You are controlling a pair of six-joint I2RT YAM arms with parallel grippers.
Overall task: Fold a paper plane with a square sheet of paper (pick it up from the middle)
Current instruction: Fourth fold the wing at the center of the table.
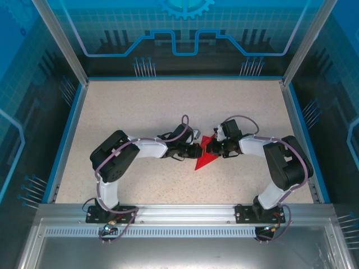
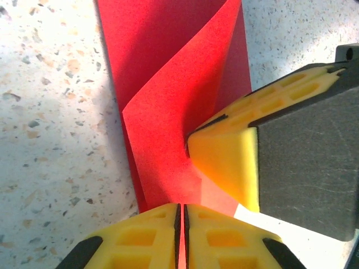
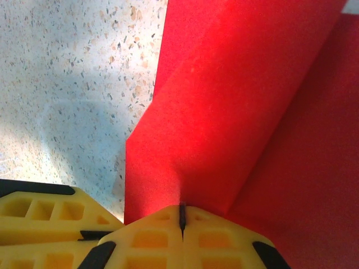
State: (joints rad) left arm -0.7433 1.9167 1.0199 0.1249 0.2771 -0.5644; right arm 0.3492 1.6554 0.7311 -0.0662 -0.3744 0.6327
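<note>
Looking down from above, you find the left gripper (image 1: 197,150) and the right gripper (image 1: 216,147) nose to nose near the middle of the speckled table (image 1: 140,106), with the red paper plane (image 1: 205,159) between them and its pointed end reaching toward the near edge. On your left wrist camera, the left gripper (image 2: 180,210) has its yellow pads slightly apart with a thin red edge in the gap, while the paper (image 2: 168,73) curls upward in a loose fold. The right gripper's yellow fingertip (image 2: 235,151) touches that fold from the side. Your right wrist camera shows the right gripper (image 3: 182,210) clamped narrow on the paper (image 3: 235,101), which rises from its seam.
</note>
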